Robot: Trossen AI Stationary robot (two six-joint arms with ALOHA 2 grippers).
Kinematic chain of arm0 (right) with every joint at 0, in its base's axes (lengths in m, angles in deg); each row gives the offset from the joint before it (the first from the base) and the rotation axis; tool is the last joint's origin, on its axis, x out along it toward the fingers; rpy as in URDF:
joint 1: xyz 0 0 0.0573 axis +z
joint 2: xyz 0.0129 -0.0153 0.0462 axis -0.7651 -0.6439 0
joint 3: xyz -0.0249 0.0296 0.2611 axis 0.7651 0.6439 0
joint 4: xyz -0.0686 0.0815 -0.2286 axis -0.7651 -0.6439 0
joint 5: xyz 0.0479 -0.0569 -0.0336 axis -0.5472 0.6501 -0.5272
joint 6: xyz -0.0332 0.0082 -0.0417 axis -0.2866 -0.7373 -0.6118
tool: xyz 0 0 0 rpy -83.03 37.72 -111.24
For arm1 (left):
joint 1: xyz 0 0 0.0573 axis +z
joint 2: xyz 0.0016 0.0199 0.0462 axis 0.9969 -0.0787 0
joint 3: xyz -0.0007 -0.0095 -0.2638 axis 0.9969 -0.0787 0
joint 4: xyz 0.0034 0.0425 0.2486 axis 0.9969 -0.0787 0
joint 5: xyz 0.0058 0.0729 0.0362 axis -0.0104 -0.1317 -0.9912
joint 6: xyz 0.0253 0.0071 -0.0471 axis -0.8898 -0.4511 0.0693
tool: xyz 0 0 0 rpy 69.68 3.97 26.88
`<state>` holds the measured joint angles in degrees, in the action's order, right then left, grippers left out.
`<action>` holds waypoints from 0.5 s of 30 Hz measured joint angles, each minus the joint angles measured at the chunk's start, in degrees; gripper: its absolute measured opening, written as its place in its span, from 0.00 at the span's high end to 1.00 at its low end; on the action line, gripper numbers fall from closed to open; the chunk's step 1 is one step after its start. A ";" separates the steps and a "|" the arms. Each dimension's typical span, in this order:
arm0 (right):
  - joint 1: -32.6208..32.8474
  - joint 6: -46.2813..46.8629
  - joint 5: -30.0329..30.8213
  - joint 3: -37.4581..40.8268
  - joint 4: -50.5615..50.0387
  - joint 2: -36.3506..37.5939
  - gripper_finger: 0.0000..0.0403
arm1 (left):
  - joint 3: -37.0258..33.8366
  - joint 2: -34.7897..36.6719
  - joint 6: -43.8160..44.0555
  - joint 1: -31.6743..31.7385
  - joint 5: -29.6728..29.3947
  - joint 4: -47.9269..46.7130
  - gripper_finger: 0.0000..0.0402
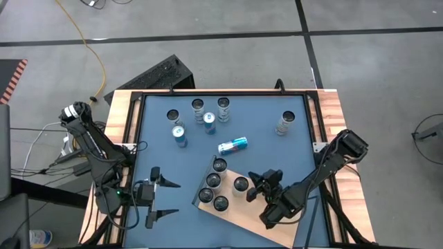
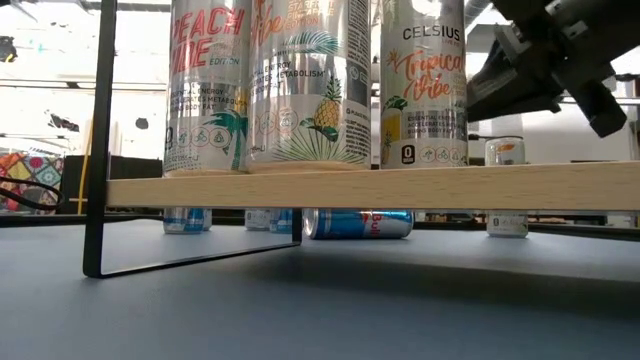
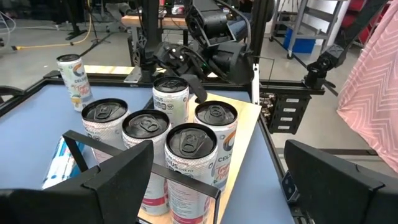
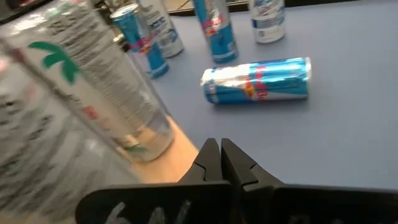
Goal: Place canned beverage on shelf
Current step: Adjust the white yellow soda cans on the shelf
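Note:
The shelf [image 1: 257, 216], a light-wood board on a black wire leg [image 2: 98, 150], stands at the table's near middle. Several tall cans [image 3: 146, 127] stand upright on its left half. My right gripper [image 1: 253, 187] is shut over the board, its tips [image 4: 221, 154] close beside the rightmost can [image 1: 240, 184]. My left gripper [image 1: 165, 200] waits open to the left of the shelf, pointing at the cans. A blue can [image 1: 232, 144] lies on its side on the table beyond the shelf. My right gripper's shut fingertips [image 3: 195, 87] stand right beside the rightmost can [image 3: 171, 93] on the shelf, coming in slanting down from the table's right. Whether they touch its wall I cannot tell.
Several more cans stand upright on the blue table toward its far edge, among them a blue one [image 1: 180, 135] and a lone silver one [image 1: 285, 123] at the far right. The shelf's right half [image 1: 266, 225] is bare wood. Wooden strips [image 1: 122, 117] edge the table.

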<state>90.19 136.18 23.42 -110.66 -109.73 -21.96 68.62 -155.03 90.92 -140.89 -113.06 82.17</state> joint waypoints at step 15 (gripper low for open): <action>-0.55 -13.25 -0.05 0.00 13.01 0.00 1.00 | 0.00 0.00 -0.02 0.51 0.04 0.00 0.13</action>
<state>89.63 122.92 23.38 -110.66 -96.72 -21.96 68.62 -155.03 90.90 -140.38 -113.01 82.17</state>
